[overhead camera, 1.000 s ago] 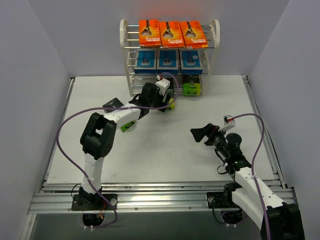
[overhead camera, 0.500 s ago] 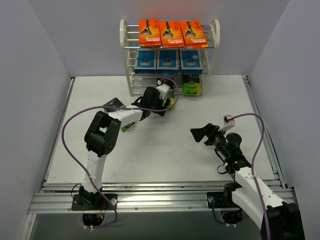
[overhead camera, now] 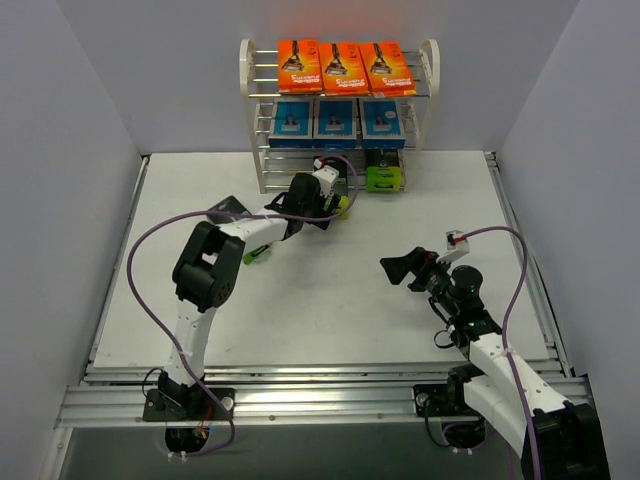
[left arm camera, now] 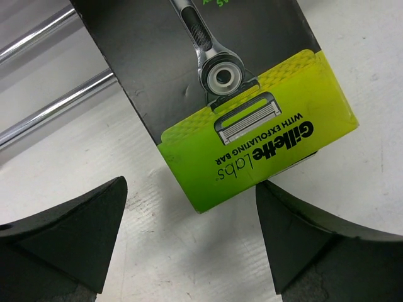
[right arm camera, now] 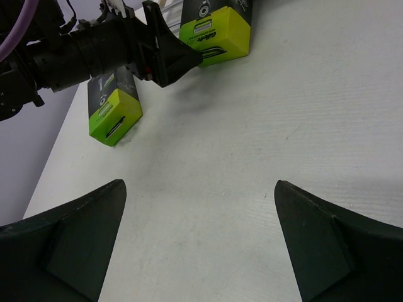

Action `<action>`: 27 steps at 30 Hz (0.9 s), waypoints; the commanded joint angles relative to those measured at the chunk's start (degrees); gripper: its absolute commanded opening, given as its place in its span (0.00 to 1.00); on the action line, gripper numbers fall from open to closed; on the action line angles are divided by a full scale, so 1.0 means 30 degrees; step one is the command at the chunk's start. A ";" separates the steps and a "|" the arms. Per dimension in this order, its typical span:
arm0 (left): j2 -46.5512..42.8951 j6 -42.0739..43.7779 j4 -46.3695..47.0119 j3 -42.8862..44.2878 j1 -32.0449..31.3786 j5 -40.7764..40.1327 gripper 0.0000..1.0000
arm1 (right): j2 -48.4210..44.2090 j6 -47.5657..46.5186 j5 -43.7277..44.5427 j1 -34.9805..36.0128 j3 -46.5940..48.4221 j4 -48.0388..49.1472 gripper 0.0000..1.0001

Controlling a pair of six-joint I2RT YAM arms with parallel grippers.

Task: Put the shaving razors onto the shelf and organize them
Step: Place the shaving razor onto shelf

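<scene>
The shelf (overhead camera: pixel 432 75) stands at the back. Three orange razor cards (overhead camera: pixel 343 66) lie on its top tier and three blue packs (overhead camera: pixel 335 118) on the middle one. One black-and-lime box (overhead camera: pixel 384 177) stands at the bottom right. A second box (left arm camera: pixel 252 145) lies at the shelf's foot, its lime end just ahead of my open left gripper (left arm camera: pixel 192 233) (overhead camera: pixel 333 207); the right finger (left arm camera: pixel 308 239) is close to its corner. A third box (overhead camera: pixel 257 251) (right arm camera: pixel 113 116) lies on the table beside my left forearm. My right gripper (overhead camera: pixel 395 268) (right arm camera: pixel 198 239) hangs open over bare table.
Silver shelf rods (left arm camera: pixel 56 107) run just left of the second box. My left arm (right arm camera: pixel 94 53) stretches over the table's left half toward the shelf. Purple cables loop off both arms. White walls close in the table on three sides.
My left arm's elbow has shifted a little right and its jaws have spread slightly wider by the box at the shelf's foot. The right arm has stayed still.
</scene>
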 commanded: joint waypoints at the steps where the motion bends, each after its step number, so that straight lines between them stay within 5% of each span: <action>1: 0.0314 0.0010 0.1207 0.1020 0.0092 -0.1135 0.92 | 0.0093 -0.0339 -0.0231 -0.0181 0.0010 0.1307 1.00; 27: 0.1748 -0.0049 0.3991 0.3422 -0.0113 -0.3216 0.94 | 0.0415 -0.0485 -0.0055 -0.0181 0.0039 0.1337 1.00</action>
